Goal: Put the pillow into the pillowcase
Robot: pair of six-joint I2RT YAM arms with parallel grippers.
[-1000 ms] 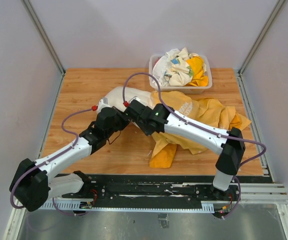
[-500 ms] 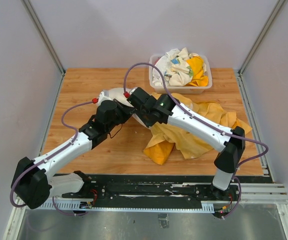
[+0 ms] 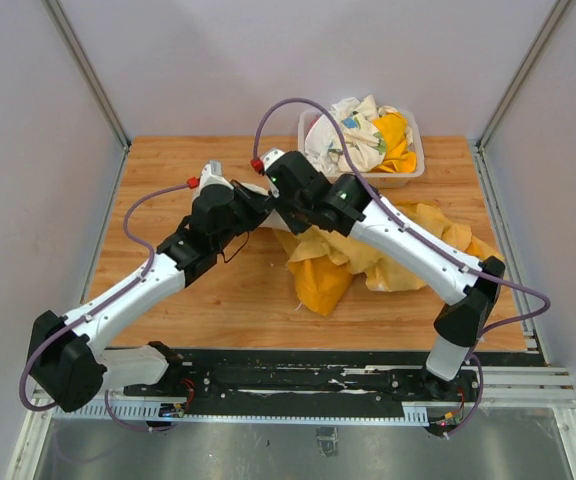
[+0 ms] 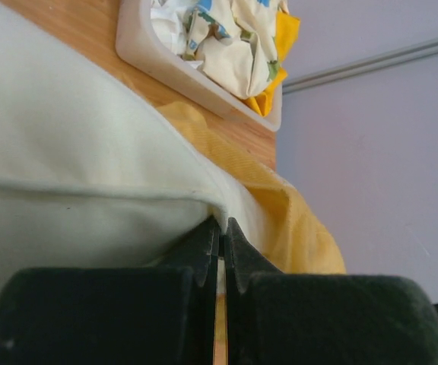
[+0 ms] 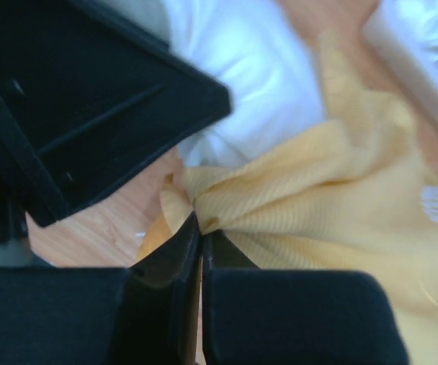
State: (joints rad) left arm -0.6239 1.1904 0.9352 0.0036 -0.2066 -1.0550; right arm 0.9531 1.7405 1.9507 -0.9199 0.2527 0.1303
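The cream-white pillow (image 4: 90, 152) fills the left of the left wrist view. My left gripper (image 4: 220, 226) is shut on its seamed edge. In the top view the left gripper (image 3: 248, 205) and right gripper (image 3: 267, 198) meet at the table's back centre-left, and they hide most of the pillow. My right gripper (image 5: 201, 222) is shut on a bunched fold of the orange-yellow pillowcase (image 5: 341, 198), right beside the pillow (image 5: 242, 68). The pillowcase (image 3: 388, 250) lies crumpled under the right arm. Part of its white print is visible in the right wrist view.
A white plastic bin (image 3: 414, 172) of patterned cloths stands at the back right, and also shows in the left wrist view (image 4: 196, 76). Grey walls enclose the wooden table (image 3: 168, 160) on three sides. A purple cable loops over each arm.
Both grippers have moved toward the back of the table, carrying the pillow edge and the pillowcase fold with them. The pillowcase has been dragged left and bunched up more.
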